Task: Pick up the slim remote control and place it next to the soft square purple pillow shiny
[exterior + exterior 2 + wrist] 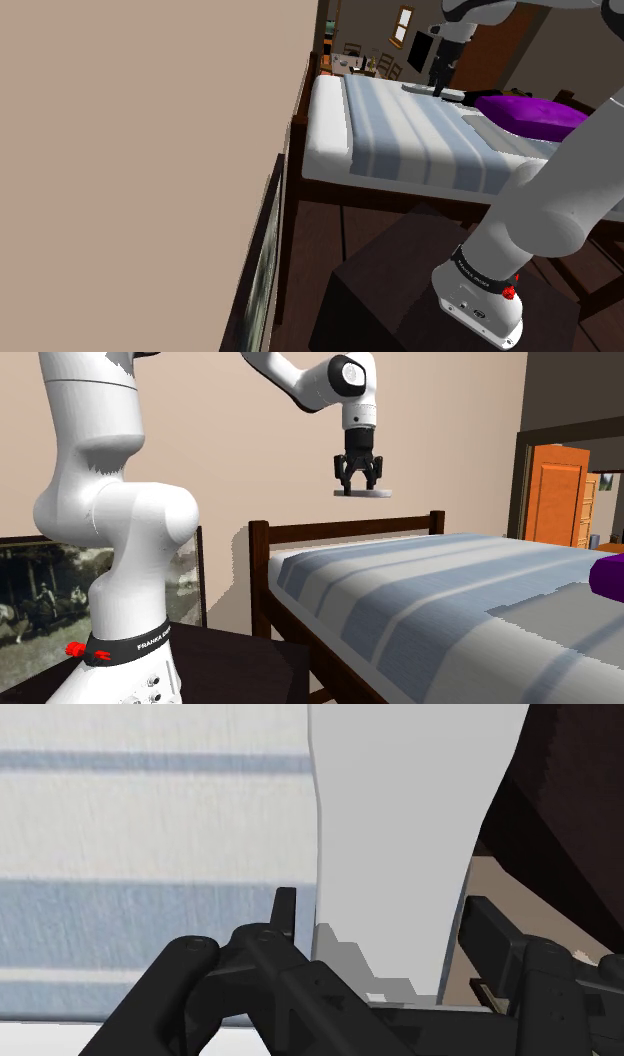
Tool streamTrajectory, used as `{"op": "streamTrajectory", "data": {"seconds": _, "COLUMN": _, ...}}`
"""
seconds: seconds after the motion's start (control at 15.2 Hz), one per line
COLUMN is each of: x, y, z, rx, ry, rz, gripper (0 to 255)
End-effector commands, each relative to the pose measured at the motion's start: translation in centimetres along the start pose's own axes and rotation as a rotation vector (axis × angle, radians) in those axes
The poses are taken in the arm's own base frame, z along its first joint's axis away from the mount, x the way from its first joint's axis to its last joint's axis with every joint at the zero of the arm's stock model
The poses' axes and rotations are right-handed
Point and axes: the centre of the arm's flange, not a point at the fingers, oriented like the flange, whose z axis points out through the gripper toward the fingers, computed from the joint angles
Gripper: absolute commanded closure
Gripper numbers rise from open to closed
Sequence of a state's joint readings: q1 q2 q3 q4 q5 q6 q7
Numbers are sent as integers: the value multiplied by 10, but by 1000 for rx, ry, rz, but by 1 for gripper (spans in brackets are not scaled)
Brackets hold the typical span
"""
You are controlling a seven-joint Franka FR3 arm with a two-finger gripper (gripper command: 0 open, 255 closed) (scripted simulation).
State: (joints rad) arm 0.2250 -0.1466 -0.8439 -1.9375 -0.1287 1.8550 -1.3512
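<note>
Two black fingers (285,909) of the hand (358,485) stand against the long edges of the slim remote control (400,824), pinching it across its width. We record it as held in the air, well above the striped cover of the bed (420,592).

We judge the remote, drawn plain pale grey, to be light, stiff and flat. Its smooth faces could slip or swing in so narrow a pinch. A hold near the middle, across the short dimension, suits it best. We cannot tell how near the middle the present pinch sits, so we advise gentle travel. It should tolerate being laid flat on soft bedding.

Outward, the purple pillow (530,115) lies on the bed toward the shoulder view's right, apart from the hand. Placement beside it is not yet done.
</note>
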Motion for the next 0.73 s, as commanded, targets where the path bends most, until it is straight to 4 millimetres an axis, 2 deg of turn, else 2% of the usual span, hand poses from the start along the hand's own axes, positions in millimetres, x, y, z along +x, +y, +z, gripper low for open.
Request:
{"op": "streamTrajectory", "data": {"seconds": 0.0, "x": -1, "y": 0, "z": -10, "rx": 0, "ry": 0, "rz": 0, "gripper": 255}}
{"op": "streamTrajectory", "data": {"seconds": 0.26, "x": -1, "y": 1, "z": -31, "rx": 0, "ry": 0, "rz": 0, "gripper": 255}}
{"op": "streamTrajectory", "data": {"seconds": 0.66, "x": -80, "y": 0, "z": -30, "rx": 0, "ry": 0, "rz": 0, "gripper": 255}}
